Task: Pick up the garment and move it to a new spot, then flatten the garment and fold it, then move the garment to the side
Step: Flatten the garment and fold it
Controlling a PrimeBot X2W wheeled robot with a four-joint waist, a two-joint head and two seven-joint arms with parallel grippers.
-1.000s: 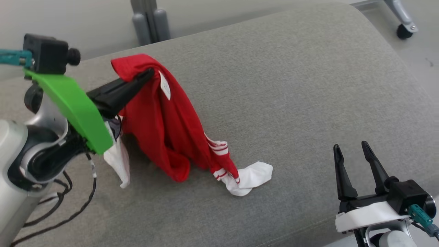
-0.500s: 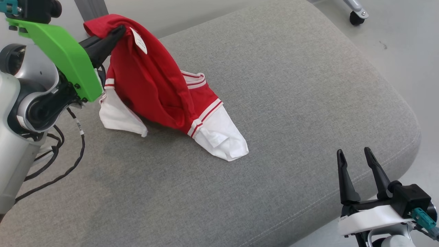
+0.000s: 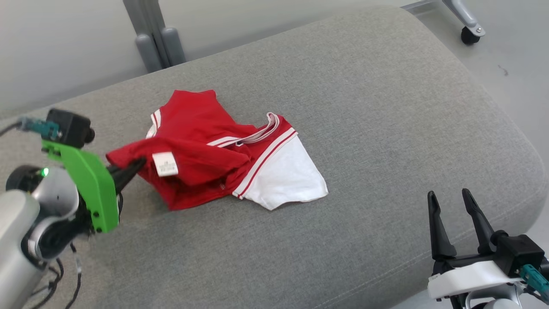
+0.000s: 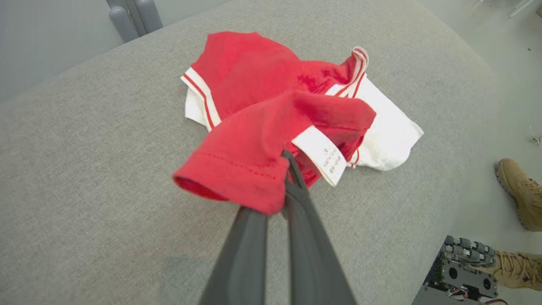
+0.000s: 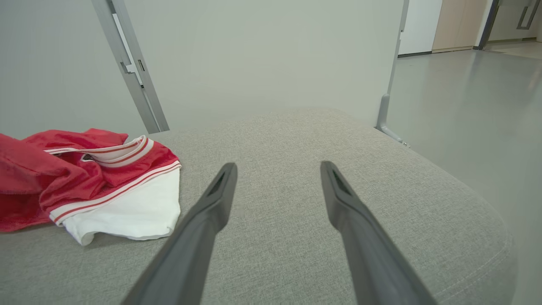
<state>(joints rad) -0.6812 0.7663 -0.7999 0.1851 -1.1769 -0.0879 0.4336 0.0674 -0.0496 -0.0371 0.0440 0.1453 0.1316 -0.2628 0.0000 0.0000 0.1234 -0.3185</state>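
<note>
The garment is seen as soft, matt knit cloth in red and white, with a stitched hem and a thin white printed label. The cushion is covered in coarse grey woven fabric. The right gripper is fingered in dark matt plastic, and a green bracket is moulded in smooth plastic. The floor is finished smooth and faintly glossy

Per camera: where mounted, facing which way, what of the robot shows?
Head view: head-mounted, facing forward-down at the grey cushion; left tool lower left, shut on the garment, right tool lower right, open.
Left wrist view: left wrist, looking along its shut fingers at the garment; a person's boot at right.
Right wrist view: right wrist, looking along its spread fingers across the cushion toward the wall.
Shared: all three show garment and cushion.
</note>
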